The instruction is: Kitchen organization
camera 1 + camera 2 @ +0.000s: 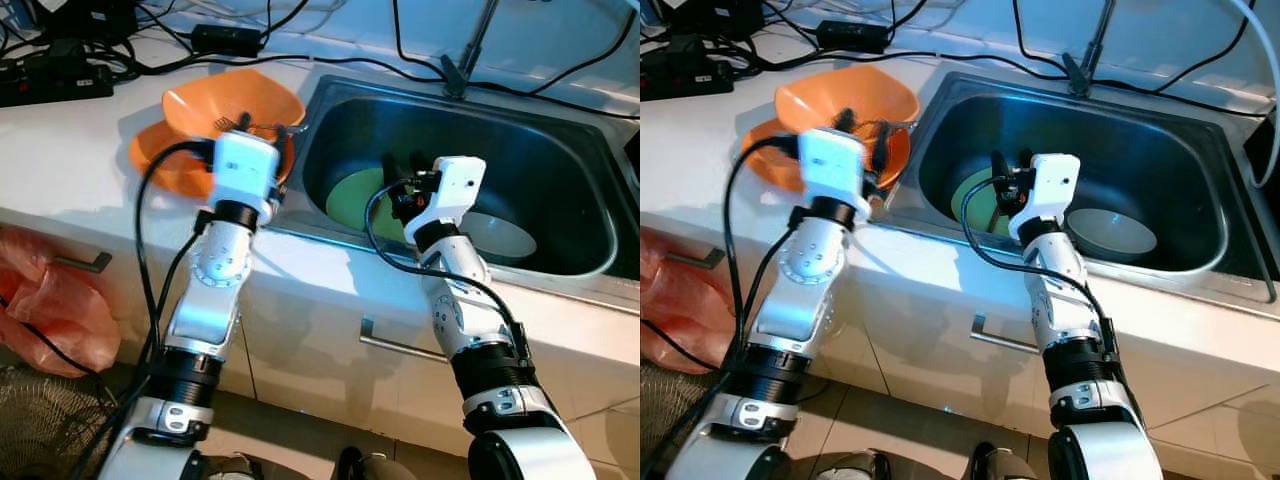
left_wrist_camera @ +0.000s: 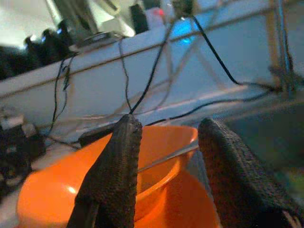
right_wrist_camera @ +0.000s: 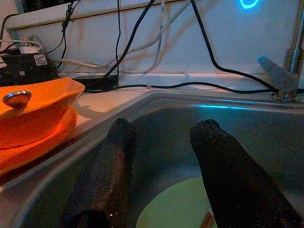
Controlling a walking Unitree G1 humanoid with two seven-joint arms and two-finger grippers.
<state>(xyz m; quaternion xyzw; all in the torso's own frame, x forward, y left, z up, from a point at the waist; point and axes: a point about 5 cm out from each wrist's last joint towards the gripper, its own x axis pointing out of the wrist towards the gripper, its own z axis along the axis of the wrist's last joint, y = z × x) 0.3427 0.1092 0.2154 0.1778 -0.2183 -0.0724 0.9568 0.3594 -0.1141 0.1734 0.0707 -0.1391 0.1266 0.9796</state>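
An orange bowl (image 1: 235, 100) sits on an orange plate (image 1: 160, 160) on the white counter, left of the steel sink (image 1: 560, 150). A metal utensil (image 2: 166, 154) lies across the bowl. My left gripper (image 1: 262, 125) is open at the bowl's near right rim, and its fingers (image 2: 118, 166) straddle the rim without closing. In the sink lie a green plate (image 1: 350, 195) and a pale bowl (image 1: 505, 238). My right gripper (image 1: 402, 168) hangs open just above the green plate (image 3: 175, 206), holding nothing.
The faucet (image 1: 465, 50) rises behind the sink. Black cables, an adapter (image 1: 225, 40) and a power strip (image 1: 55, 80) lie along the counter's back. A red plastic bag (image 1: 50, 305) hangs at the cabinet front on the left, and a drawer handle (image 1: 400, 345) is below the sink.
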